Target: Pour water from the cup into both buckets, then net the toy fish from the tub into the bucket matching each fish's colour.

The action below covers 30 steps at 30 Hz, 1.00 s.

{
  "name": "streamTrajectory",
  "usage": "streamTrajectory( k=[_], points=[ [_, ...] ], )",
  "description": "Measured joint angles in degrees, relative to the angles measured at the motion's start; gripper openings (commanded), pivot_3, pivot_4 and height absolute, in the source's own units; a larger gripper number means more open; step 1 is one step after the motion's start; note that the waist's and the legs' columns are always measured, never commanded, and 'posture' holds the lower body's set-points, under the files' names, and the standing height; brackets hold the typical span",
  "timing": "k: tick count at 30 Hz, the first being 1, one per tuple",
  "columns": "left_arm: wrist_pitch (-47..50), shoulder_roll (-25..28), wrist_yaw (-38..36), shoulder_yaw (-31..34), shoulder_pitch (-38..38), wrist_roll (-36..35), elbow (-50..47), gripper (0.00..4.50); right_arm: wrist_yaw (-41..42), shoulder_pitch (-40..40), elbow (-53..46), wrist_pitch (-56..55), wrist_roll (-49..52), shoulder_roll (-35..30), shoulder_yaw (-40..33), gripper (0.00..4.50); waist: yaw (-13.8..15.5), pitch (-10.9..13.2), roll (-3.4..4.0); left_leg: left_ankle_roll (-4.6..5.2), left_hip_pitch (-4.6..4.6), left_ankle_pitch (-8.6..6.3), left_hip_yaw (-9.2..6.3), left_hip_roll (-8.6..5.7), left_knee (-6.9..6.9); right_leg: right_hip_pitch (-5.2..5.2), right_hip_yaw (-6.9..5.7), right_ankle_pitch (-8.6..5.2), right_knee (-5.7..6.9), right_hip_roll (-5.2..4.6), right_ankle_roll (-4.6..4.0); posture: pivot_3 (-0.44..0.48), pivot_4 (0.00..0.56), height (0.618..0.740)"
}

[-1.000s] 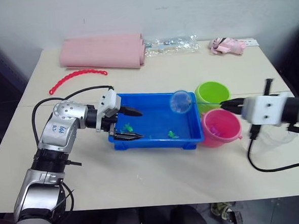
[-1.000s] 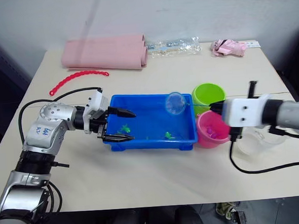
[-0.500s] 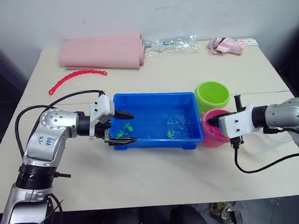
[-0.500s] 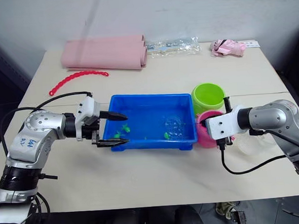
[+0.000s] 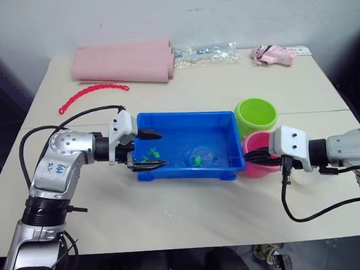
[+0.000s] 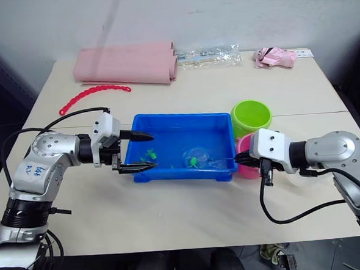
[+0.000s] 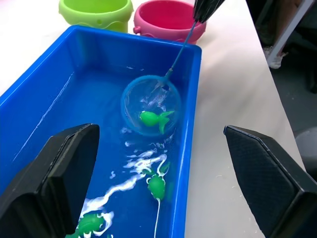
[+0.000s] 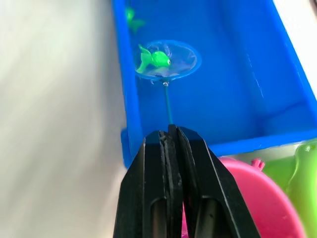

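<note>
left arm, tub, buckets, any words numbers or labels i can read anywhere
Left arm's silver shell: blue handwritten marks, too blurred to read.
Tub, green bucket, pink bucket: no text visible.
Clear packet at the table's far edge: any print too small to read.

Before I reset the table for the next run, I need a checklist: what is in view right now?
tub: one, blue, table centre
net: one, blue hoop, in the tub around a green fish
toy fish: three seen, green, in the tub
buckets: two, lime green and pink, right of the tub
chain: one, red, far left
rolled mat: one, pink, table back
plastic bag: one, clear, table back
left gripper: open, at the tub's left end
right gripper: shut on the net's handle
</note>
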Motion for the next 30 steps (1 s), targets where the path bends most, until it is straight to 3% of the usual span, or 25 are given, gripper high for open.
streamTrajectory(
  k=[10,19,24,30],
  points=[
    [-0.08,-4.01,0.93,0.43,-4.44,-1.77,3.22,4.40,-5.32,1.17,-2.11,12.66,7.04,1.36,-9.83,0.00,0.18,0.00,0.00,0.00,-0.01,0.00,0.01,-0.02,0.01,0.01,0.00,0.00,0.00,0.00,0.00,0.000,0.150,0.740],
    [-0.20,-7.34,2.65,0.52,-6.68,-2.22,5.18,4.40,-3.97,-3.81,6.56,10.34,4.90,-8.07,-18.40,0.00,-0.09,0.00,0.00,0.00,0.02,0.00,0.04,-0.02,-0.02,0.00,0.04,0.00,0.01,0.02,0.00,0.000,0.150,0.740],
    [-1.29,-7.52,2.47,0.46,-7.06,-2.08,7.00,4.40,-4.45,-6.10,12.65,-2.02,-3.98,-9.74,-14.45,0.00,-0.22,0.00,0.00,0.01,0.01,0.00,0.06,-0.02,-0.02,-0.04,0.06,0.00,0.01,0.03,0.00,0.000,0.150,0.740],
    [-2.06,-7.45,2.10,0.31,-8.64,-1.84,7.24,4.40,-13.29,-7.51,24.17,-40.09,-29.13,-14.71,-4.36,0.00,-0.17,0.00,0.01,0.01,0.00,-0.01,0.09,-0.03,0.00,-0.09,0.07,0.00,0.02,0.00,0.00,0.000,0.150,0.740]
  ],
)
